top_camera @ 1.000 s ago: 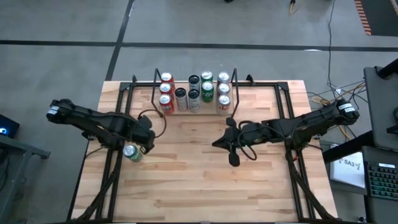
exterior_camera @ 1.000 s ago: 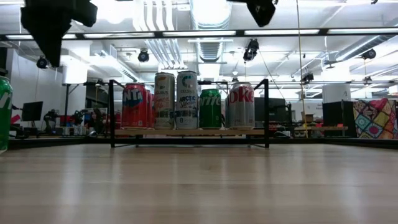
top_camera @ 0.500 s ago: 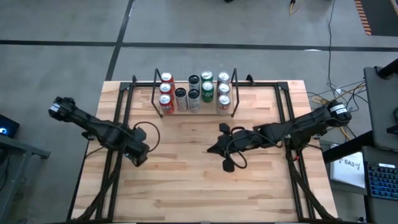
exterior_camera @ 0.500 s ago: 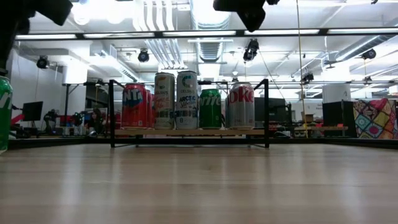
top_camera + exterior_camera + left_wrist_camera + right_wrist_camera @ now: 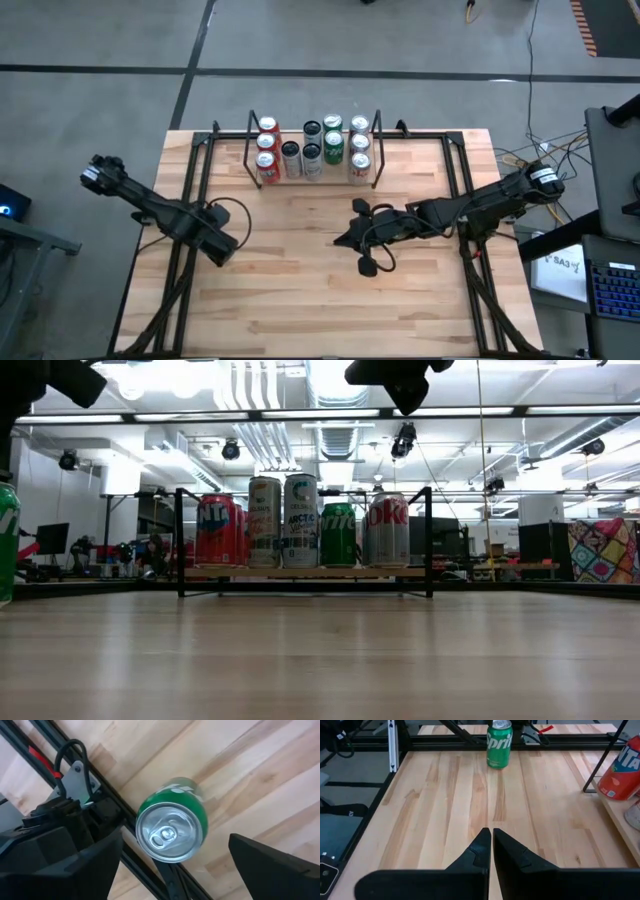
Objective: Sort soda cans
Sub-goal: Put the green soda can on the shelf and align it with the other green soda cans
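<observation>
A green soda can (image 5: pixel 172 827) stands upright on its base on the wood near the table's left edge (image 5: pixel 499 745), (image 5: pixel 5 540). My left gripper (image 5: pixel 175 840) hangs open right above it, pointing down, one finger to each side and clear of it. In the high view the left gripper (image 5: pixel 218 245) hides the can. My right gripper (image 5: pixel 491 834) is shut, holds nothing, and hovers over the table's middle (image 5: pixel 340 240), pointing at the green can. Several red, green, black and silver-white soda cans (image 5: pixel 312 148) stand in a black wire rack (image 5: pixel 180 540) at the far middle.
Black frame rails run along the table's left side (image 5: pixel 190 200), close beside the green can (image 5: pixel 125 860), and along its right side (image 5: pixel 462 180). Bare wood (image 5: pixel 300 300) lies between the arms and toward the near edge. A red can (image 5: pixel 622 767) marks the rack's near corner.
My left hand has swung toward the table's left edge and turned to point straight down over the green can, which it now hides in the high view. The can has stayed standing in place. My right gripper has edged toward the table's left and a little down.
</observation>
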